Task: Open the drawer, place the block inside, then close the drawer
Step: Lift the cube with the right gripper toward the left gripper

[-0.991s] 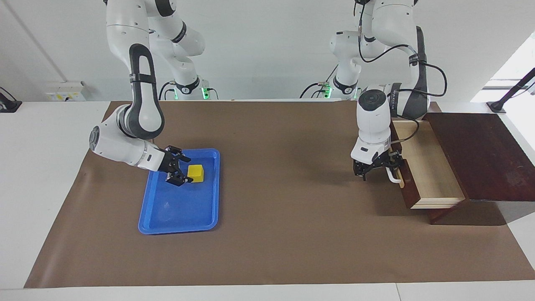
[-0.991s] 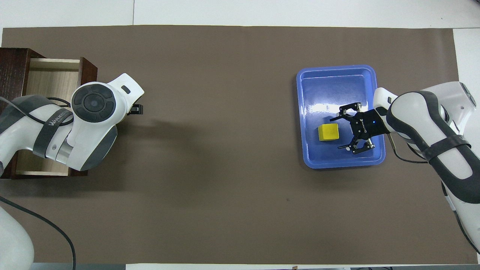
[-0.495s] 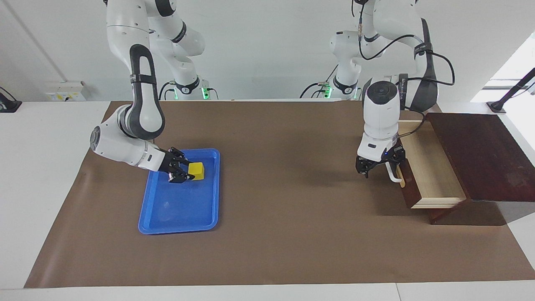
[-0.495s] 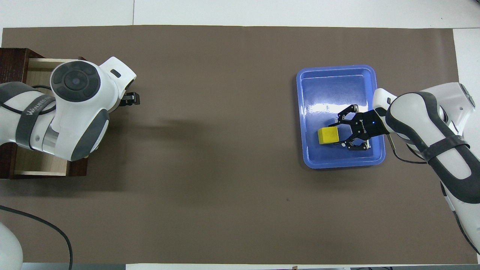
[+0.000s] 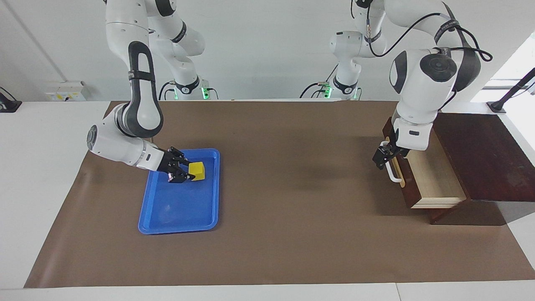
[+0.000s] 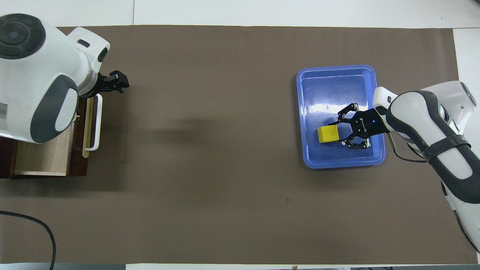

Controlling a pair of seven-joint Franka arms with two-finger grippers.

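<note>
The yellow block (image 5: 197,170) rests in the blue tray (image 5: 179,217), in the part nearer to the robots. My right gripper (image 5: 184,171) is low in the tray with its fingers closed on the block's two sides; it also shows in the overhead view (image 6: 340,133) against the block (image 6: 327,134). The drawer (image 5: 430,177) stands pulled out of its dark wooden box (image 5: 480,154), its pale inside bare. My left gripper (image 5: 381,156) hangs just off the white handle (image 5: 392,172), at the handle's end farther from the robots, apart from it. It shows in the overhead view (image 6: 116,80) beside the handle (image 6: 98,123).
A brown mat (image 5: 292,200) covers the table between the tray and the drawer. The tray (image 6: 337,71) lies toward the right arm's end, the box toward the left arm's end. The left arm's wrist hangs over the open drawer (image 6: 41,161).
The right gripper closed its fingers around the block. The left gripper rose.
</note>
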